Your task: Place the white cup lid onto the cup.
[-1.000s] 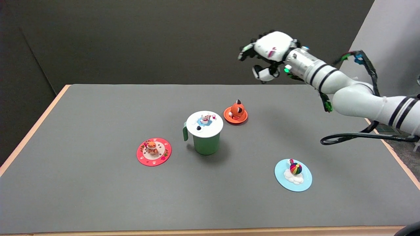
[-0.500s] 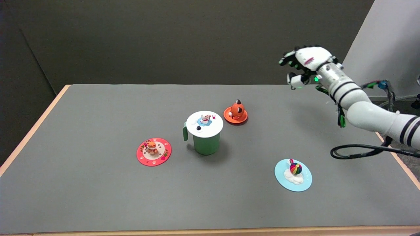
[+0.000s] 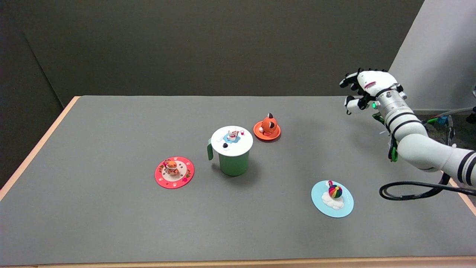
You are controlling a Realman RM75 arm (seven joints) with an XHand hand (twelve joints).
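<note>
White cup lid [image 3: 232,140] sits on the cup [image 3: 233,162], well apart from the empty, loosely curled robot hand [image 3: 366,87].

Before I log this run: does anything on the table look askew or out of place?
Nothing stands out. The round white cup lid sits level on the green handled cup, and the robot hand is empty, raised at the table's far right.

A single head view is looking down and across the grey-topped table [image 3: 111,223] from above its near edge, taking in the full width. The black-and-white right hand [image 3: 366,87] is sitting at far right, the dark back wall beyond.
</note>
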